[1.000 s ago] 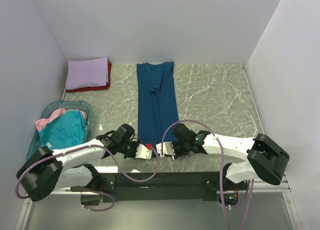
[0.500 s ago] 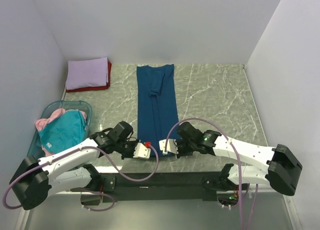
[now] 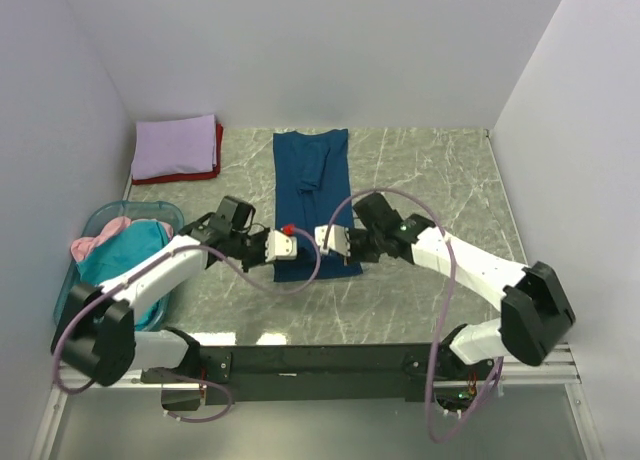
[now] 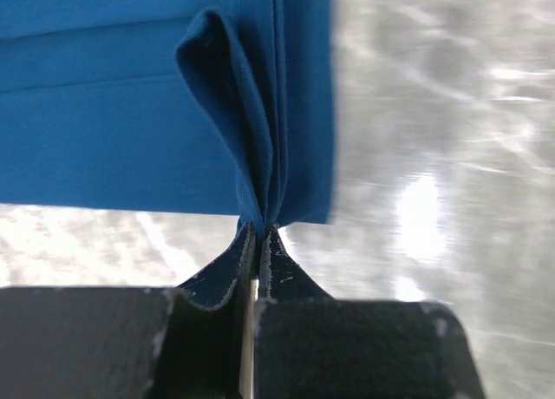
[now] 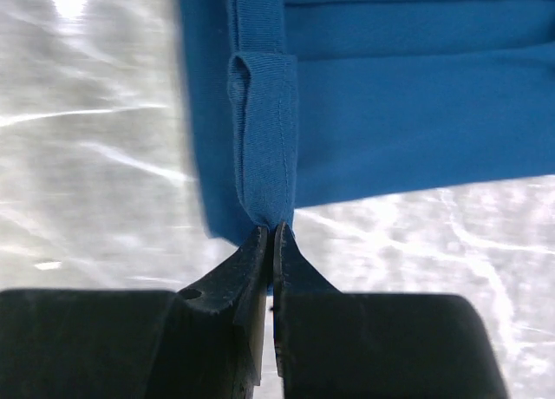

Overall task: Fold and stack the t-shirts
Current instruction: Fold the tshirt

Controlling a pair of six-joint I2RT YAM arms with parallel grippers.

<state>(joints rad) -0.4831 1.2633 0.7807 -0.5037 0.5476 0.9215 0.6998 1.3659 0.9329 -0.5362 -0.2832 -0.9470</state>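
Note:
A blue t-shirt [image 3: 312, 175], folded into a long narrow strip, lies in the middle of the table. My left gripper [image 3: 287, 242] is shut on its near left hem corner and my right gripper [image 3: 326, 238] is shut on the near right one. Both hold the hem lifted over the strip's lower part. In the left wrist view the cloth [image 4: 113, 113] bunches into a fold right at the shut jaws of the left gripper [image 4: 260, 230]. In the right wrist view the hem band [image 5: 264, 147] runs into the shut jaws of the right gripper [image 5: 272, 230].
A folded lavender t-shirt [image 3: 176, 146] lies on a red one [image 3: 219, 150] at the back left. A translucent blue basket [image 3: 98, 216] at the left edge holds a teal t-shirt [image 3: 125, 262] and a pink one [image 3: 92, 246]. White walls close in the table.
Both grippers closed on the shirt's near hem at the front edge. They then carried it away from the arm bases toward the back, lifting the near end over the strip.

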